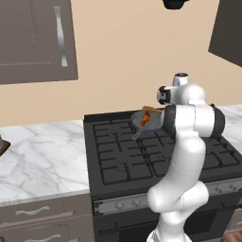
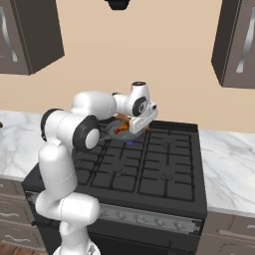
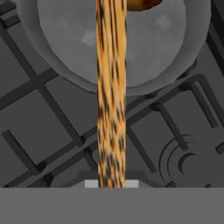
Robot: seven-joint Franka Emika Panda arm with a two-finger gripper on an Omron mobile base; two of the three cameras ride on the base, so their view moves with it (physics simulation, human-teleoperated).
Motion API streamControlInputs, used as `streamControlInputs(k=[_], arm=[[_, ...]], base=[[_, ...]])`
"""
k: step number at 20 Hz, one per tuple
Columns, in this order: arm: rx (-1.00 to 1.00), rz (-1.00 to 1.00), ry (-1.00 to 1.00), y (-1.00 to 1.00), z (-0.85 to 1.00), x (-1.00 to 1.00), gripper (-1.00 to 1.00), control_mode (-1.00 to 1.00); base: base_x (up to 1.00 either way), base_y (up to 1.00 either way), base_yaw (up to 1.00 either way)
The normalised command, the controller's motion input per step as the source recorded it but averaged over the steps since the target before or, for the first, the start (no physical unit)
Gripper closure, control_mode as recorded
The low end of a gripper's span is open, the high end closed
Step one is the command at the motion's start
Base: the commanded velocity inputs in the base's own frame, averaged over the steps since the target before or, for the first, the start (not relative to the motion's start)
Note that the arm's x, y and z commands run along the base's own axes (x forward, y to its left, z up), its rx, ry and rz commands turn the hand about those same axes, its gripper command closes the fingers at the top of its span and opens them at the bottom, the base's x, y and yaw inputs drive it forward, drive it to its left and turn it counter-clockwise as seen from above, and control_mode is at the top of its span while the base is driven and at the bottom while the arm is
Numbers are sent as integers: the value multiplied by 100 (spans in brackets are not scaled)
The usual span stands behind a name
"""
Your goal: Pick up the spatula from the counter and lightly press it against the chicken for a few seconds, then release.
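Your spatula [image 3: 110,96] reaches forward over the pan [image 3: 61,39], which sits on the stove [image 3: 43,131]. The chicken [image 3: 146,3] lies in the pan at the spatula's far end, just to its right. A burner [image 3: 189,162] lies right of its near end.

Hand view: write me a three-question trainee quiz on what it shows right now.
1. True or false: the pan sits in a sink.
2. What is the tool holding? A) spatula B) ladle C) nothing
3. Fill in: the brown food in the pan beside the spatula is the ___.
Key: 1 false, it is on the stove; 2 A; 3 chicken.
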Motion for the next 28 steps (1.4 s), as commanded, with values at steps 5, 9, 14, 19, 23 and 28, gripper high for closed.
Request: streamControlInputs(k=[5,9,14,19,23,28], arm=[[-8,0,3,0,-25,26,100,-100],[-5,0,0,0,-7,27,100,-100],[-4,0,0,0,-3,35,100,-100],[-5,0,0,0,-16,28,100,-100],[-6,0,0,-1,-18,25,100,-100],[-6,0,1,0,-18,14,100,-100]], base=[[0,0,0],[0,0,0],[0,0,0],[0,0,0],[0,0,0],[0,0,0]])
